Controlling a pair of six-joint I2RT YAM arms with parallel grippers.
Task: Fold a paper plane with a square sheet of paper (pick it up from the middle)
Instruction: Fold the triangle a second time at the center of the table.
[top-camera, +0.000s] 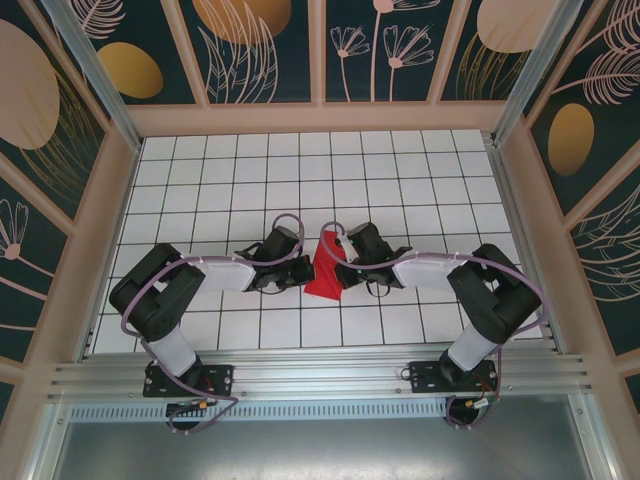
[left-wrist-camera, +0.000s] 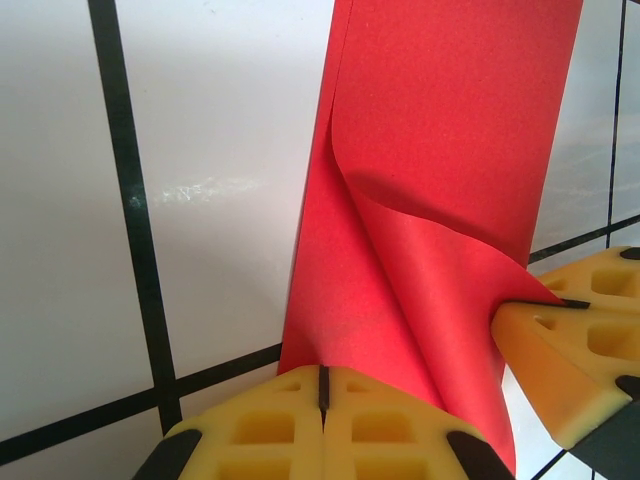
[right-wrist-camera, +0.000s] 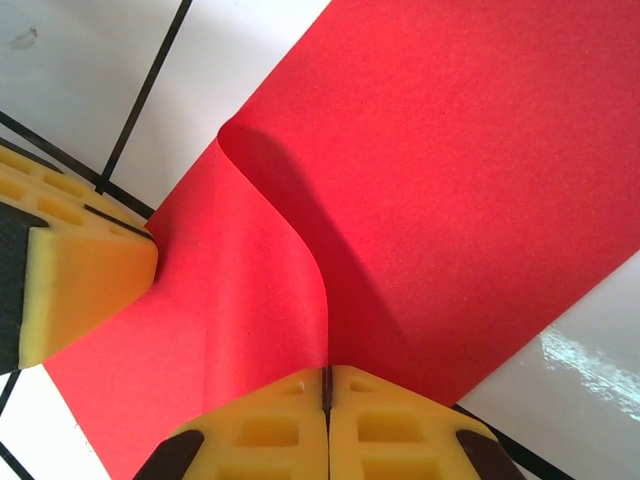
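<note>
Grip from both sides: left fingers (left-wrist-camera: 336, 418) clamped shut on one edge of the square sheet of paper (top-camera: 325, 272), right fingers (right-wrist-camera: 340, 408) clamped shut on another. Sheet sits mid-bench (top-camera: 250, 180), bowed and curling between them, probably to bring halves together for a crease. Arms bent inward, wrists low, facing each other.
</note>
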